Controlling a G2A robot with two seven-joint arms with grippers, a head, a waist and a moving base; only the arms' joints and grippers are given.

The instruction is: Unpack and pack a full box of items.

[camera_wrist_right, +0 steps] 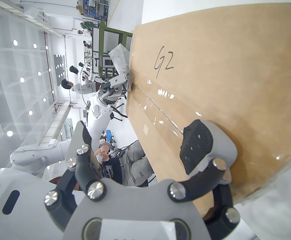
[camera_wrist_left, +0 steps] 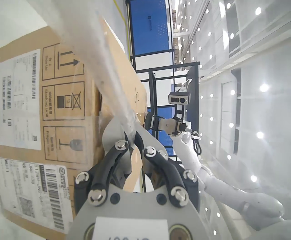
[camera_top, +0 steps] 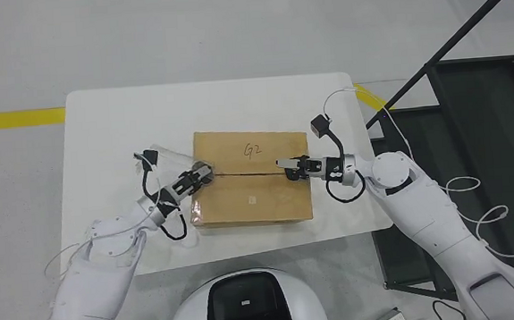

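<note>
**Top view.** The closed cardboard box (camera_top: 253,201) is sitting at the middle of the white table (camera_top: 102,126), its 2 top flaps meeting along a taped seam (camera_top: 249,170). The left gripper (camera_top: 196,179) is sitting at 1 end of that seam and the right gripper (camera_top: 291,166) at the other, so the box is being bracketed from both ends while the seal is worked on. A clear tape strip (camera_top: 165,157) is trailing from the left gripper out over the table.

**Left wrist view.** The left gripper's fingers (camera_wrist_left: 112,130) are pinching together on the clear tape strip, which is stretching taut away from the box, past the printed labels (camera_wrist_left: 20,102) on its side wall. Gripping at the seam's end is probably giving the straightest line for peeling.

**Right wrist view.** The right gripper's jaws are standing wide apart and holding nothing. 1 ribbed pad (camera_wrist_right: 196,145) is lying on or just above the box top beside the seam's end; which of the 2 cannot be told. The other finger is raised in the air above the box top. This is reading as a bracing pose, meant to stop the box sliding toward the pulling arm. With the flaps shut, unpacking appears to be at step 1, the contents being hidden.
</note>
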